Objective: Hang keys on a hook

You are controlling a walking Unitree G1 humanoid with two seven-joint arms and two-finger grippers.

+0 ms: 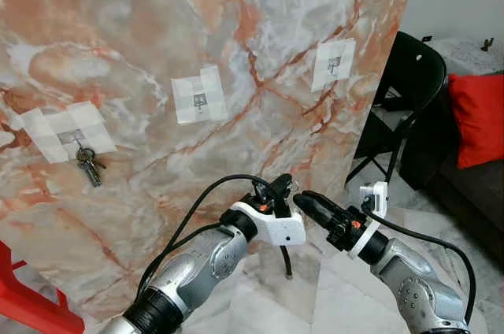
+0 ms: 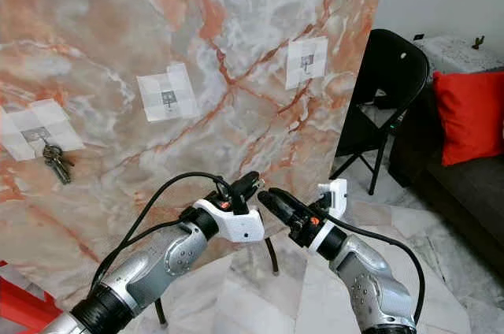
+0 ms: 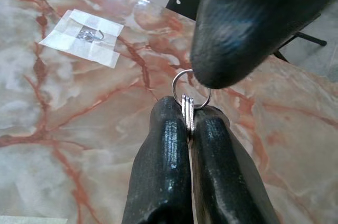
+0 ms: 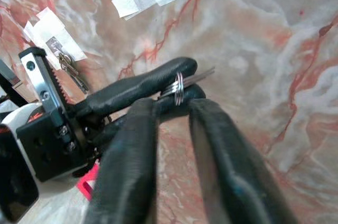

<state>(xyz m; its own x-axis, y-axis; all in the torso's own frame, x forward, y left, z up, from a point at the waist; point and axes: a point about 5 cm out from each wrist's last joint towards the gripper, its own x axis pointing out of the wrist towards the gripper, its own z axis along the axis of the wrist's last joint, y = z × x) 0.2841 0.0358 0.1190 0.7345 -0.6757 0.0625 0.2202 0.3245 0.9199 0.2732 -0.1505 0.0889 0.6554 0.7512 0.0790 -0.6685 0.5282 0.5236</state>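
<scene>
A marble board (image 1: 157,50) stands upright before me with three small hooks on white tape patches. One bunch of keys (image 1: 89,165) hangs on the leftmost hook. The middle hook (image 1: 200,99) and the right hook (image 1: 333,61) are bare. My left gripper (image 1: 285,186) is held low in front of the board, shut on a silver key ring (image 3: 187,109) that sticks up past its fingertips. My right gripper (image 1: 302,201) meets it tip to tip, open, its fingers (image 4: 132,150) on either side of the ring (image 4: 179,87).
A black folding chair (image 1: 409,82) stands just past the board's right edge. Behind it is a dark sofa with a red cushion (image 1: 479,117). A red frame (image 1: 24,302) shows at the lower left. Pale tiled floor (image 1: 339,295) lies below the arms.
</scene>
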